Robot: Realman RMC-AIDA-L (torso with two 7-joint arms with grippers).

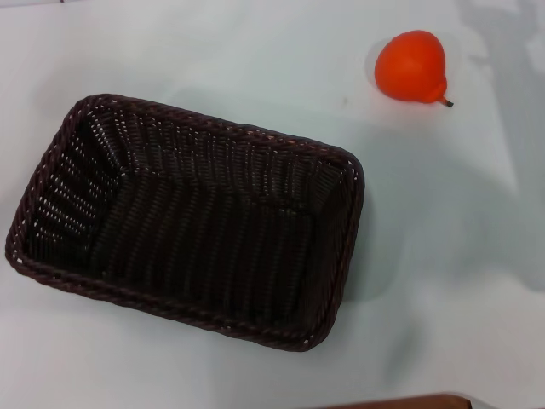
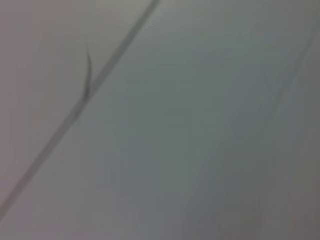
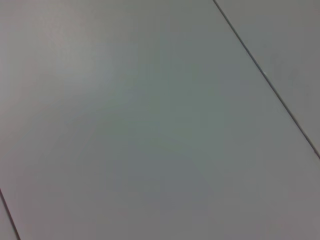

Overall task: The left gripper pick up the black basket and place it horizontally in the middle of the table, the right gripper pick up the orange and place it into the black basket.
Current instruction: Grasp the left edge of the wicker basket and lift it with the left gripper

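The black basket (image 1: 187, 217) lies on the table (image 1: 443, 256) left of the middle, its long side running slightly slanted from far left to near right. It is empty. The orange (image 1: 411, 66) pear rests on the table at the far right, apart from the basket, its short dark stem pointing right. Neither gripper shows in the head view. The left wrist view and the right wrist view show only blurred pale grey surface with thin dark lines, and none of the task's things.
A brown edge (image 1: 400, 402) shows at the bottom of the head view. A soft grey shadow (image 1: 511, 102) falls on the table at the far right.
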